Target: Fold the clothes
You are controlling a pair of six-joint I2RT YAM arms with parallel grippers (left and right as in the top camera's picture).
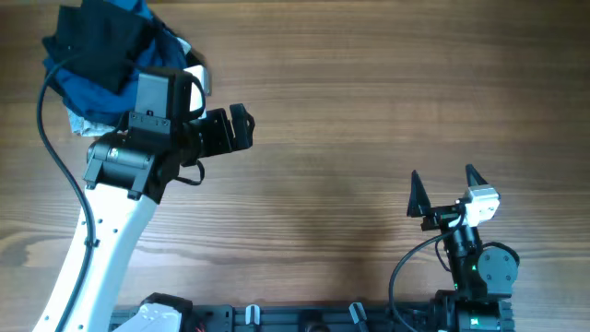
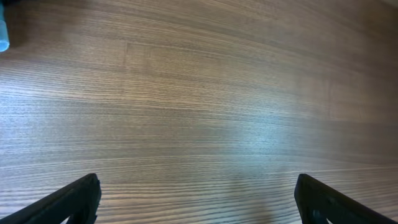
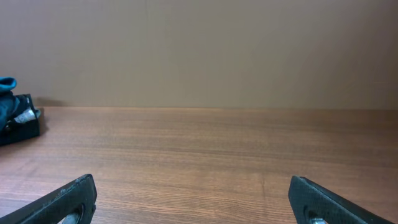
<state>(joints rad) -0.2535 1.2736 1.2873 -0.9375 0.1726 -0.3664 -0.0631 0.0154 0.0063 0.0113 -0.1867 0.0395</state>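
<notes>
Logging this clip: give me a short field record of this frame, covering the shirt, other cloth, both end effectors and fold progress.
black shirt: bunched on top of a heap at the far left corner of the table, unfolded
other cloth: blue garment and pale cloth in the same heap
left end effector: open, empty, beside the heap over bare wood
right end effector: open, empty, near front right, far from the heap
progress: fold not yet started
</notes>
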